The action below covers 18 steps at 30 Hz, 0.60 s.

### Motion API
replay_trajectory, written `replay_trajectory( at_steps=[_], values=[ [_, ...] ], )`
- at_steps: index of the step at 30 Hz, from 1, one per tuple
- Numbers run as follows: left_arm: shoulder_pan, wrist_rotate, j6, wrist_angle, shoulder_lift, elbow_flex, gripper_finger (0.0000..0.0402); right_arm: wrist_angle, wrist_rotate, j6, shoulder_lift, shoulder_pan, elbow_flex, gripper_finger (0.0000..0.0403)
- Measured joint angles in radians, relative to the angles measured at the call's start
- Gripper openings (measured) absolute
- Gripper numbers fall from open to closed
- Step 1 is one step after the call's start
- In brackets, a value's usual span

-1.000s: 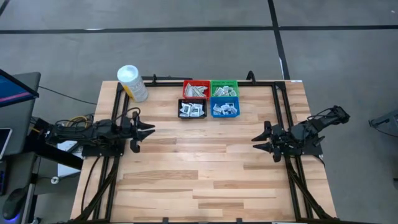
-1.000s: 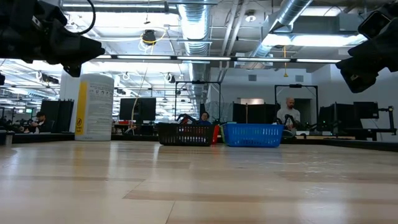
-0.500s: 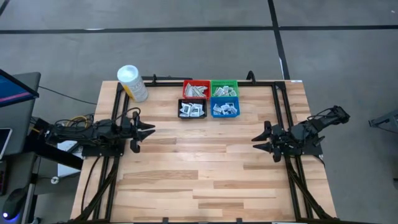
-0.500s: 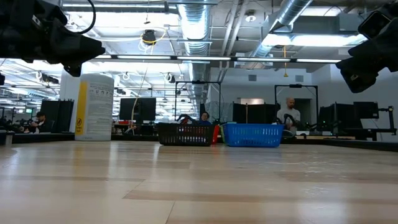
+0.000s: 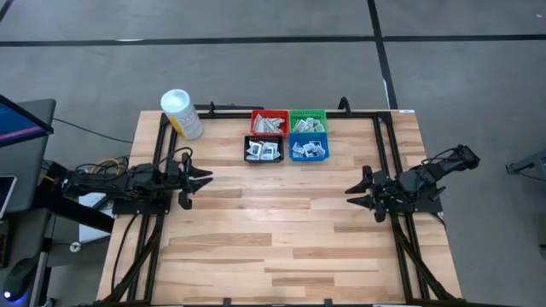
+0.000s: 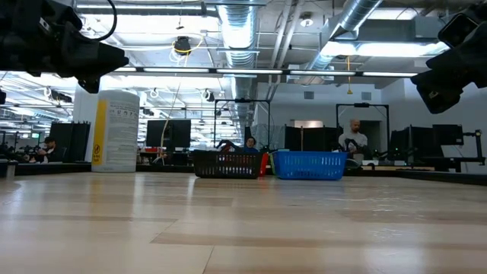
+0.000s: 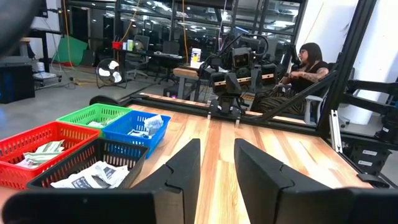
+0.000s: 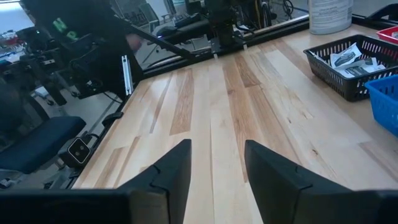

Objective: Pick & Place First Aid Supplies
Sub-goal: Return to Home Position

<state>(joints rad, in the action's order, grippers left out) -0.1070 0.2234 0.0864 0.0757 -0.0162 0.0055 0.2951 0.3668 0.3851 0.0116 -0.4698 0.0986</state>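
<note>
High view puts the first aid supplies (image 5: pixel 264 151), small flat white and pale green packets, inside four small plastic mesh bins grouped at the far edge of the table. White printed squares lie in the black bin (image 5: pixel 246 150) and the blue bin (image 5: pixel 309 160). Paler strips lie in the red bin (image 5: pixel 270 111) and the green bin (image 5: pixel 308 111). No loose packet shows on the boards.

Nothing has shifted over the past second: packets, bins and both arms sit exactly as they did. I take that to mean the sorting is finished and the arms have already settled at home, so no step seems left.

The left gripper (image 5: pixel 198 183) is held up at the table's left side, well apart from the bins and pointing inward. Its dark fingers (image 7: pixel 180 168) stand moderately spread with nothing between them. The right gripper (image 5: pixel 357 196) mirrors it at the right side, its pincer likewise parted and holding nothing.

A white cylindrical tub with a yellow label (image 5: pixel 182 113) stands near the far left corner, just left of the bins. The pale plank wooden table (image 5: pixel 281 243) is framed by black rails. Beyond it the low view shows an open workshop with ceiling ducts, strip lights and monitors, and a person (image 6: pixel 351 137) seated far back.
</note>
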Motion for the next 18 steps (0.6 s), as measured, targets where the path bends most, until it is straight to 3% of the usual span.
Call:
replay_trajectory(
  at_steps=[18],
  values=[
    [0.000, 0.000, 0.000, 0.001, -0.001, 0.000, 0.0099, 0.000, 0.000, 0.000, 0.000, 0.000, 0.000, 0.0145]
  ],
)
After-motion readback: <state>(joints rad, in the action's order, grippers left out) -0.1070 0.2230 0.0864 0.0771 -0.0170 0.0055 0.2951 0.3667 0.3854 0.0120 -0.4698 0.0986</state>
